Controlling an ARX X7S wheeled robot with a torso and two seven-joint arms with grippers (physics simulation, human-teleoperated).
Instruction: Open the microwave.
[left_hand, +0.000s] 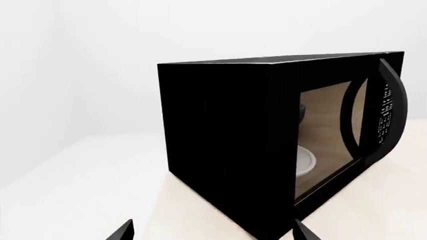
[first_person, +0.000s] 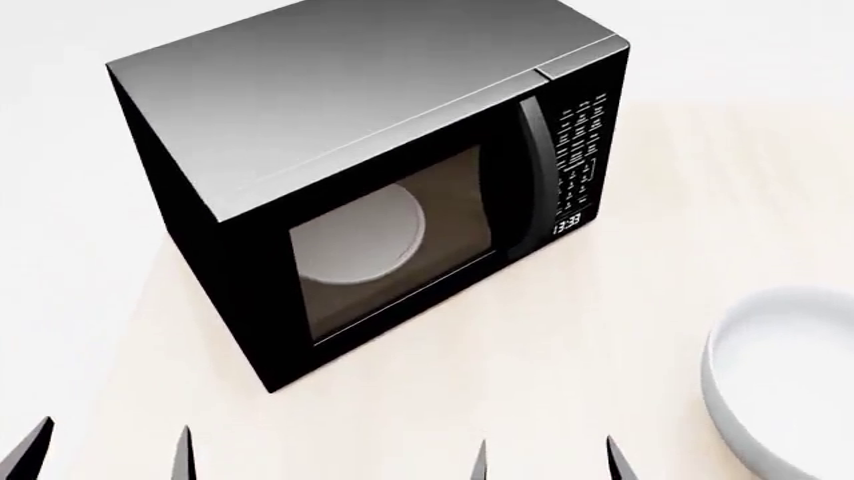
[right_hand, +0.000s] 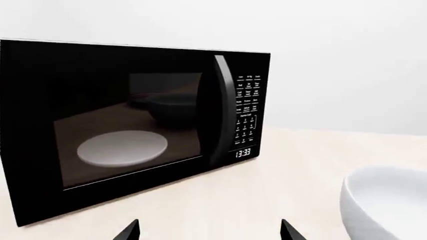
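Right now I see the microwave (first_person: 360, 180) standing on the pale table (first_person: 574, 350), turned at an angle so that its front faces toward my right side in the head view. Its grey metallic top (first_person: 334, 75) catches the light, and the rest of the body is black. The door (first_person: 387, 245) sits flush with the front, so it is closed, and through its glass window I can make out the white round turntable (first_person: 358, 238) inside. A dark vertical handle (first_person: 531, 170) runs along the door's edge, just beside the keypad (first_person: 578, 140) with its white lettering, and the digital clock (first_person: 566, 224) below it reads 13:33. To the right of the microwave, well apart from it, a white bowl (first_person: 787, 380) rests on the table, cut off by the frame edge. My left tool (first_person: 107, 455) shows only as two dark fingertips at the lower edge of the head view, spread apart with nothing between them. My right tool (first_person: 545, 462) looks the same, its tips parted and bare. Both tools hang short of the microwave, touching nothing. From the right wrist view I face the door almost squarely; from the left wrist view I see the microwave's black side wall (left_hand: 227, 145) and the door edge-on.
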